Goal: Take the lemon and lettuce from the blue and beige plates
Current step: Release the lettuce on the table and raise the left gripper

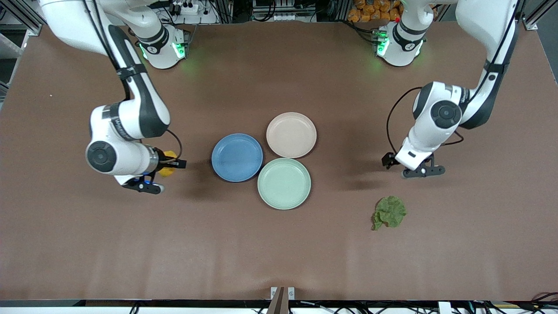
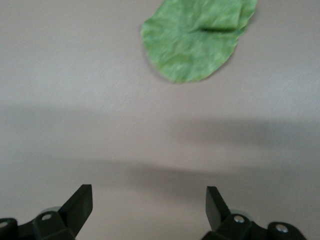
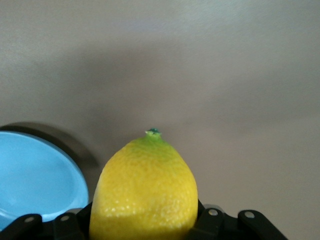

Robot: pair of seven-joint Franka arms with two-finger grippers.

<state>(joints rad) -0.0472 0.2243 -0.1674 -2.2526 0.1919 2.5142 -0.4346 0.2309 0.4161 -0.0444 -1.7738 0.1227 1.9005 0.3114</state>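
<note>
A wide desk [image 1: 279, 244] covered with a matte brown sheet fills almost the whole front view; the sheet shows faint creases near the edge closest to the front camera. Along the top of that view stand the two white arm bases with green lights, and between them there are cables, a power strip and what seems to be a crate of orange things, though this part is too small to tell for sure.

In the middle of the desk three round shallow matte plates lie close together: the medium blue plate [image 1: 237, 157], the pale pinkish beige plate [image 1: 291, 134] and a pale mint-green plate [image 1: 284, 183], which is nearest to the front camera. All three are bare.

The right gripper [image 1: 168, 168] hangs over the bare desk, beside the blue plate toward the right arm's end. Its jaws are clamped on the small oval yellow lemon [image 3: 145, 192], whose greenish pointed tip faces away from the wrist.

The left gripper [image 1: 412, 167] hovers over the desk toward the left arm's end, with its jaws wide apart and nothing between them. The crinkled dark green lettuce leaf [image 1: 389, 212] lies flat on the desk, nearer to the front camera than the plates.
</note>
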